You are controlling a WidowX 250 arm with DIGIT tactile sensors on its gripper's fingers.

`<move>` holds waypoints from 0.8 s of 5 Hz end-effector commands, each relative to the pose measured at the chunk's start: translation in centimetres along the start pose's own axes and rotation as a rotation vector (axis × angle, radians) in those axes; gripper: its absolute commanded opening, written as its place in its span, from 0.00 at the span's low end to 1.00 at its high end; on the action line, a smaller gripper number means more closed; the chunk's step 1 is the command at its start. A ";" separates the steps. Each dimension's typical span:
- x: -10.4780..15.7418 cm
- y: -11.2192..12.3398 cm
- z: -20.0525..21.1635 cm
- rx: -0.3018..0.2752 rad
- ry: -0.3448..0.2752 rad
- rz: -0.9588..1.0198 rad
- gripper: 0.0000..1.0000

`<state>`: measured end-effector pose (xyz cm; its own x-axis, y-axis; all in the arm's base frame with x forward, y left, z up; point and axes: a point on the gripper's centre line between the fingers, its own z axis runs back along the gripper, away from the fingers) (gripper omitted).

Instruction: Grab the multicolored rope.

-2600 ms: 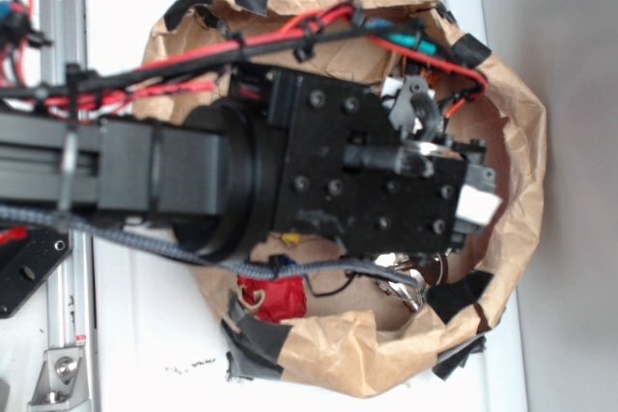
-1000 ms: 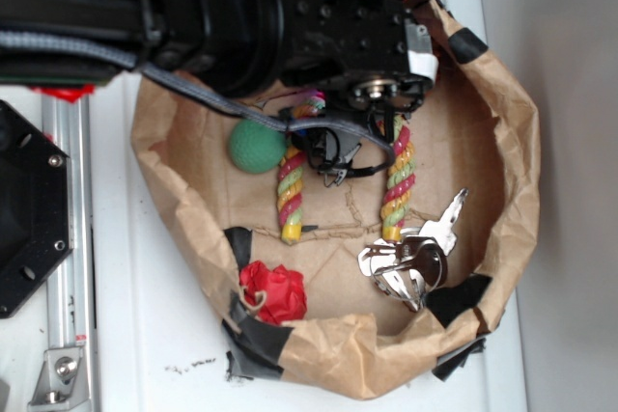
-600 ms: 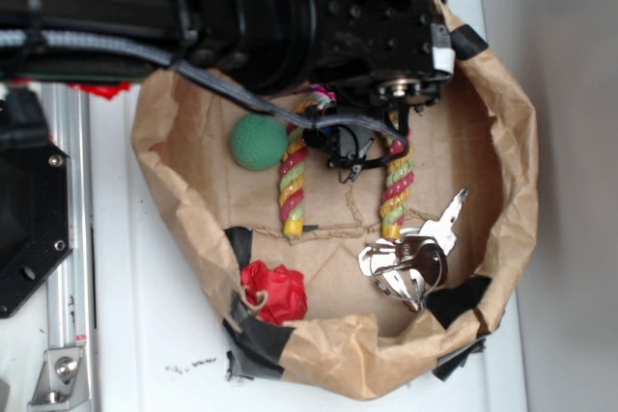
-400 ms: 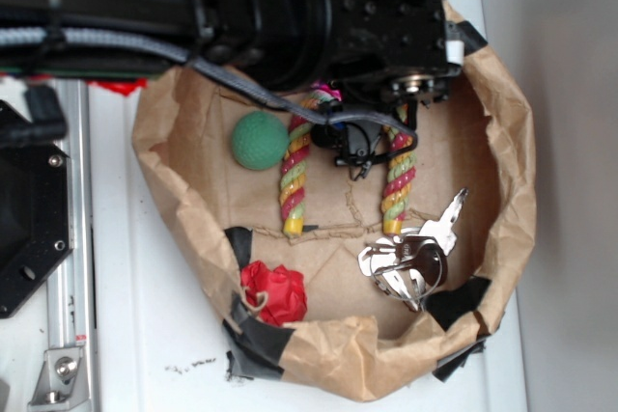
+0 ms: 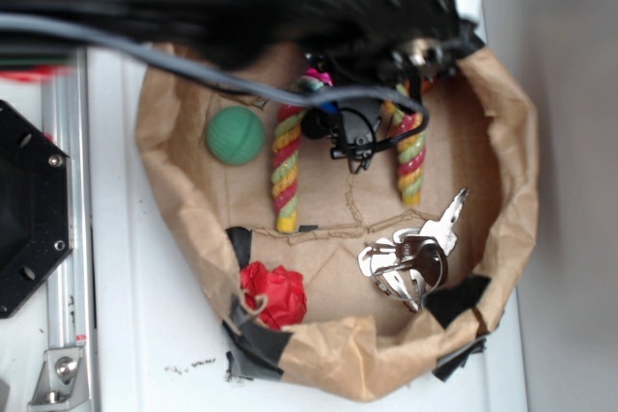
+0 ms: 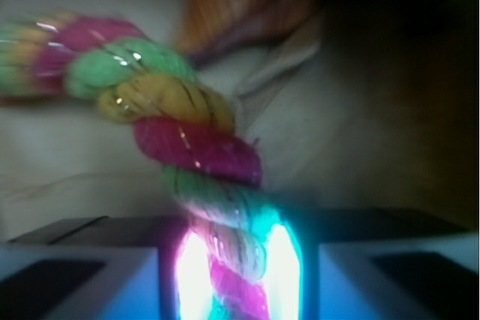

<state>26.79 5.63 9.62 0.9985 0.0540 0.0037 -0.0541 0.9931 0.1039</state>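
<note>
Rope pinched in the end effector, lift just starting

The end effector is closed narrowly on the multicolored rope, whose twisted strand runs between the two pads in the wrist view; in the exterior view the rope's arch sits under the blurred arm and both legs hang away from it inside the paper bag. To do this step well, the robot should probably hold the squeeze firm and rise straight, since the strand is soft and may slip, and the free legs could drag the green ball just beside one leg or the keys beyond the other leg's tip. Against the frame a moment earlier, the rope has shifted toward the bag's far rim with the arm, its leg tips now clear of the keys, and the ball has moved slightly too.
</note>
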 end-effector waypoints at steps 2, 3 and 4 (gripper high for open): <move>-1.1 -4.1 8.1 -0.098 -0.167 -0.095 0.00; 0.6 -5.5 6.8 -0.126 -0.166 -0.132 0.00; 2.1 -6.5 4.8 -0.122 -0.136 -0.154 0.00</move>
